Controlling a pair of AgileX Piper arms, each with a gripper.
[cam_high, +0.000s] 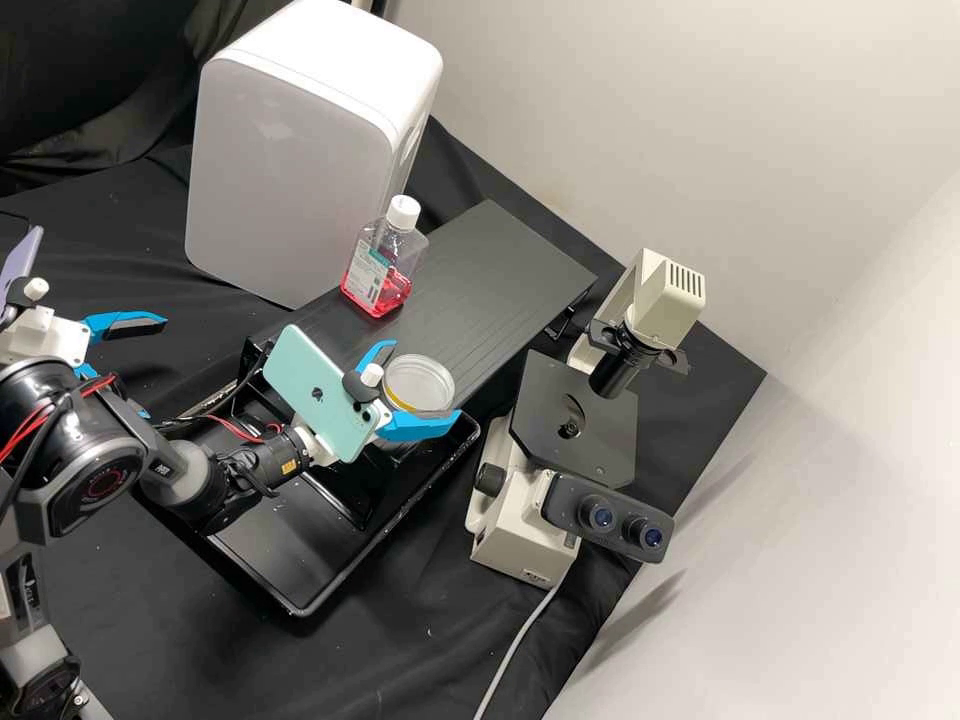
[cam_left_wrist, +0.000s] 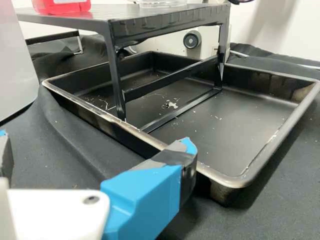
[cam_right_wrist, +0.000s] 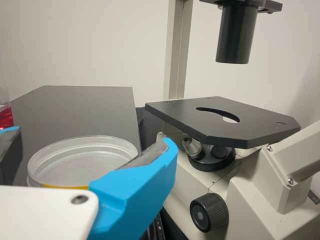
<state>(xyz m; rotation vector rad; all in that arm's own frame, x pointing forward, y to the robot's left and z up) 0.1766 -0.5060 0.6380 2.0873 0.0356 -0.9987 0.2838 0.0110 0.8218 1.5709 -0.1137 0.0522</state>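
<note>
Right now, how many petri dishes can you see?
1. The petri dish is held in the right gripper, at the near end of the shelf, beside the microscope. Others may be hidden.

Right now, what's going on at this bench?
The right gripper is shut on a clear round petri dish with a yellowish layer inside, at the front edge of the black metal rack that stands in a shallow black tray. The black stage of the white microscope is just beyond it. The left gripper is open, holding nothing, low beside the tray's rim.
</note>
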